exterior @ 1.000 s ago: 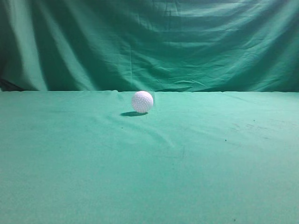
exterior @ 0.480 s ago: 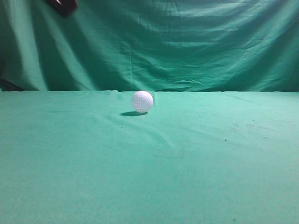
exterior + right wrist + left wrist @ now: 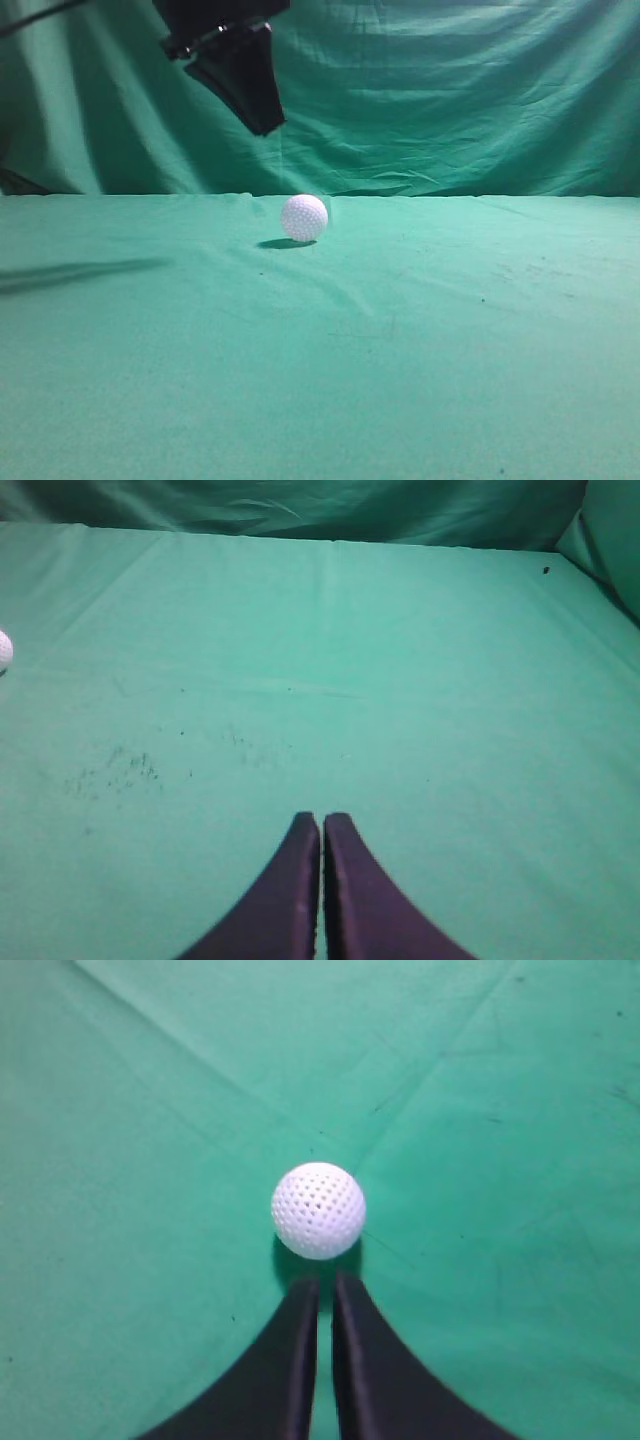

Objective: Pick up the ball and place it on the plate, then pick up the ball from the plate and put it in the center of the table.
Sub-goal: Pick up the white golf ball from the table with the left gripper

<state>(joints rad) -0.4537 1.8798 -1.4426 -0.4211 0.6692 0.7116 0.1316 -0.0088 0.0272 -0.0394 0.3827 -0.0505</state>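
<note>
The white dimpled ball (image 3: 305,217) rests on the light green table (image 3: 450,350), near its back edge. My left gripper (image 3: 262,122) hangs in the air above and slightly left of the ball, not touching it. In the left wrist view the ball (image 3: 318,1210) lies just beyond the left gripper (image 3: 327,1282), whose black jaws stand almost together with only a thin slit between them. My right gripper (image 3: 322,820) is shut and empty over bare cloth, and the ball (image 3: 3,650) shows at that view's left edge. No plate is in view.
The darker green backdrop curtain (image 3: 450,100) hangs behind the table. The left arm's shadow (image 3: 80,272) falls on the cloth at the left. Small dark specks (image 3: 120,765) mark the cloth in the right wrist view.
The left gripper has come in from the upper left and moved down and right toward the ball. Its shadow now lies on the cloth at the left. The ball has not moved.
</note>
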